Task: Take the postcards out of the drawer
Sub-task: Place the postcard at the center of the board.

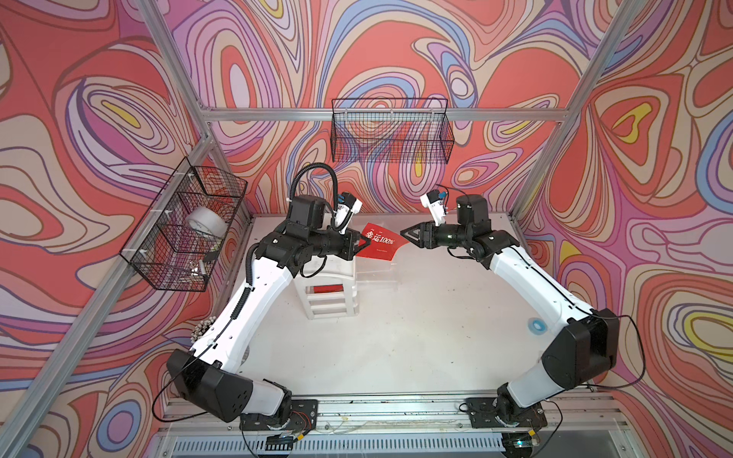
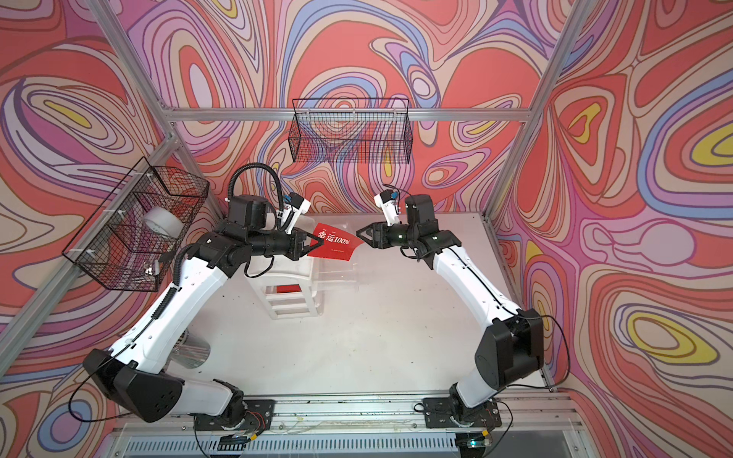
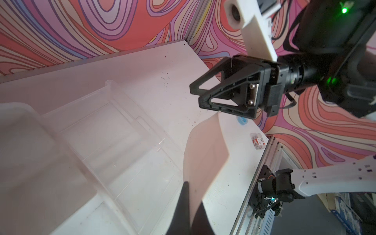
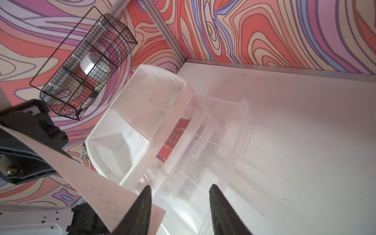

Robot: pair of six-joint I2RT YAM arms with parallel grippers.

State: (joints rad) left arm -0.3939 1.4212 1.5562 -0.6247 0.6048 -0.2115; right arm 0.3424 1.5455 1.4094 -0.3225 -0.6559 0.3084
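- The white organizer (image 1: 317, 307) stands at about 10 o'clock from the middle of the table (image 1: 416, 337).
- The left gripper (image 1: 361, 246) is pinched tight on the held postcard (image 1: 381, 244), at the card's 9 o'clock edge. The card is up in the air, at about 12 o'clock from the table's middle, red side up.
- The drawer (image 1: 380, 275) is clear and pulled out toward 3 o'clock from the organizer. It lies just under the lifted card.
- The other postcard (image 4: 173, 140) lies flat in the drawer, half tucked under the organizer's top, so the job looks only partly done.
- The right gripper (image 1: 406, 234) is half open and holds nothing; its fingers (image 4: 142, 209) have only air between them. It sits just beside the card's 3 o'clock edge. I cannot tell if it touches.
- How the card will handle, I think:
  - It is very light and thin, and it bends; the left wrist view shows it curving.
  - It looks smooth, so it may slip from a weak pinch.
  - A flat card in the drawer is hard to pick up from above. An edge needs lifting first.
  - The best place to hold is a short edge or a corner, with both fingers well onto the card.
  - Squeezing the middle or pulling from both ends could crease it.
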